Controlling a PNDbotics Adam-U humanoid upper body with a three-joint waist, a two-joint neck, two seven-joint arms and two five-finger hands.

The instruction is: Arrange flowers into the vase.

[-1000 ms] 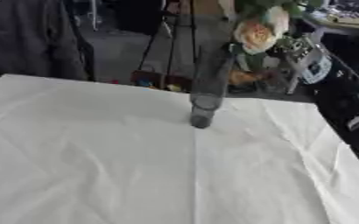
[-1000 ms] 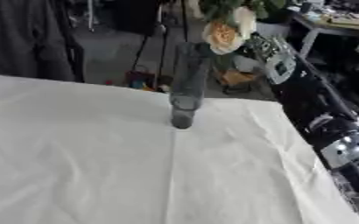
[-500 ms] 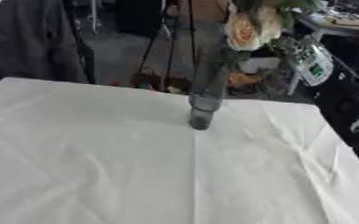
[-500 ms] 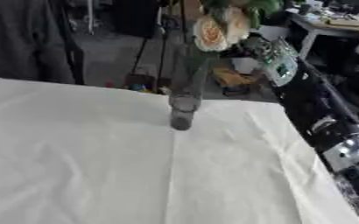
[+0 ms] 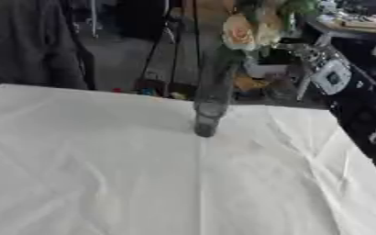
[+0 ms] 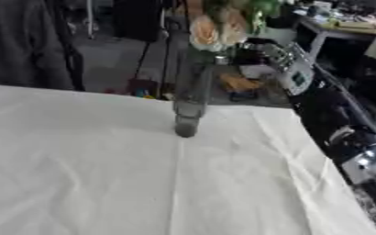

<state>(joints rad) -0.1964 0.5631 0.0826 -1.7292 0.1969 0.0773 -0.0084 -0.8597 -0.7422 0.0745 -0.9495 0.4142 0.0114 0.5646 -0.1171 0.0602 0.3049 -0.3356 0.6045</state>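
A tall smoky-grey glass vase stands upright on the white cloth near the table's far edge. Pale peach roses with green leaves sit at its mouth, blurred. My right arm comes in along the right side, and its hand is just right of the flower heads, at the level of the vase's top. Blur hides whether it touches the stems. My left hand shows in neither view.
The white cloth covers the whole table, creased down the middle. Behind the far edge stand tripod legs, a dark-clothed person at the left and a cluttered desk at the back right.
The flower heads have shifted a little to the left above the vase. The vase has stayed in place on the cloth.
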